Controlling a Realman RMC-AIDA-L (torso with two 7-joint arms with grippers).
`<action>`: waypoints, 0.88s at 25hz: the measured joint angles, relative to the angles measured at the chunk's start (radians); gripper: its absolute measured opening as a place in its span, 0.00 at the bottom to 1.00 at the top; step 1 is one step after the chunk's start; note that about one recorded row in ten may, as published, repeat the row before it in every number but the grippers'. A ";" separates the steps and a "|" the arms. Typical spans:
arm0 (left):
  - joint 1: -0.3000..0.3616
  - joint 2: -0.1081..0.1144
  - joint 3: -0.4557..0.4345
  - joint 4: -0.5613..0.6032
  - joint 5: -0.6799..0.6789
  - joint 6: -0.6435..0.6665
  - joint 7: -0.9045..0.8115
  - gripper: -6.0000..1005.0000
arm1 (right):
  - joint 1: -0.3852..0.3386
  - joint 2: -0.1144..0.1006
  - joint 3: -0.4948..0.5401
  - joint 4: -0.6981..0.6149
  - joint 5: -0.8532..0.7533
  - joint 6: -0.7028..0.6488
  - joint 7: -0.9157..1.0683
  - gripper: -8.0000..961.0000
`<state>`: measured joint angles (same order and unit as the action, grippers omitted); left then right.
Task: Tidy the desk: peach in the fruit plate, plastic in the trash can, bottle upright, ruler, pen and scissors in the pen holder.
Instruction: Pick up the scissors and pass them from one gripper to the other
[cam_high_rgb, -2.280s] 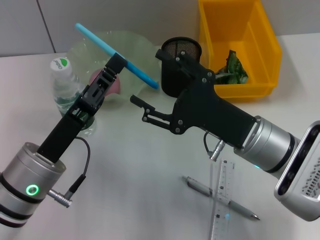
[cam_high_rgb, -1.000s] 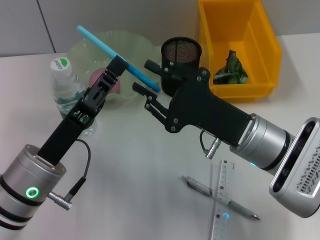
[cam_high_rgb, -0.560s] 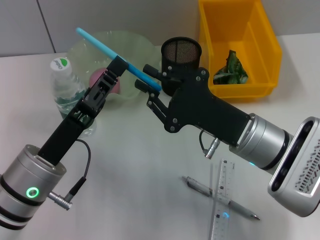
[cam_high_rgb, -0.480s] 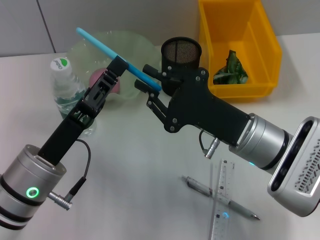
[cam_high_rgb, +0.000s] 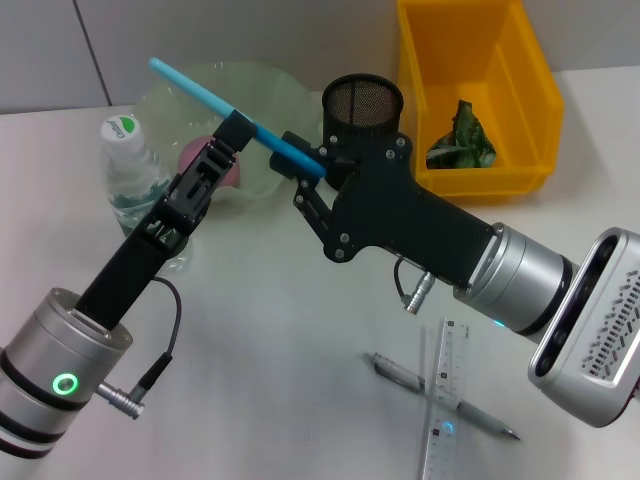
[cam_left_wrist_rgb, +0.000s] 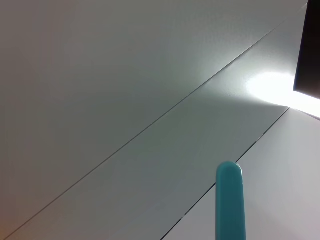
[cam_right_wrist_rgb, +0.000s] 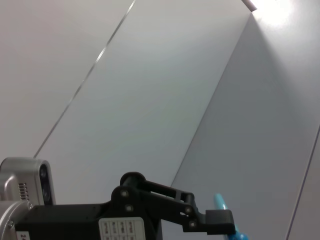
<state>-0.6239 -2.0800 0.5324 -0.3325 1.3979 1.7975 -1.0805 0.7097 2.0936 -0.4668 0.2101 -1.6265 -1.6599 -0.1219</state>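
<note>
Above the plain white desk (cam_high_rgb: 260, 330), the left gripper (cam_high_rgb: 234, 133) is clamped on the light blue covered scissors (cam_high_rgb: 210, 97), held tilted in the air over the pale green scalloped fruit plate (cam_high_rgb: 275, 90). The right gripper (cam_high_rgb: 298, 172) has its fingers at the scissors' lower end, just beside the black wire-mesh pen holder (cam_high_rgb: 362, 110); they grip it too. The pink fuzzy peach (cam_high_rgb: 192, 155) lies in the plate. The clear green-labelled bottle (cam_high_rgb: 128, 165) stands upright beside it. The transparent ruler (cam_high_rgb: 447, 400) and a silver pen (cam_high_rgb: 440, 396) lie crossed on the desk, well apart from the holder. Green plastic (cam_high_rgb: 462, 135) sits in the yellow rectangular trash can (cam_high_rgb: 530, 90).
</note>
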 joint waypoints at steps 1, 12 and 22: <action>0.000 0.000 0.000 0.000 0.000 0.000 0.000 0.24 | 0.000 0.000 0.000 0.000 0.000 0.000 0.000 0.15; 0.002 0.000 -0.001 0.004 0.002 0.003 -0.007 0.25 | -0.002 0.001 -0.002 0.001 -0.004 0.001 0.002 0.10; 0.009 0.000 -0.004 0.007 0.001 0.005 -0.008 0.55 | -0.007 0.000 0.001 0.000 0.001 -0.005 0.005 0.10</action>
<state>-0.6148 -2.0801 0.5285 -0.3252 1.3991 1.8027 -1.0886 0.7028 2.0939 -0.4657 0.2101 -1.6256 -1.6650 -0.1172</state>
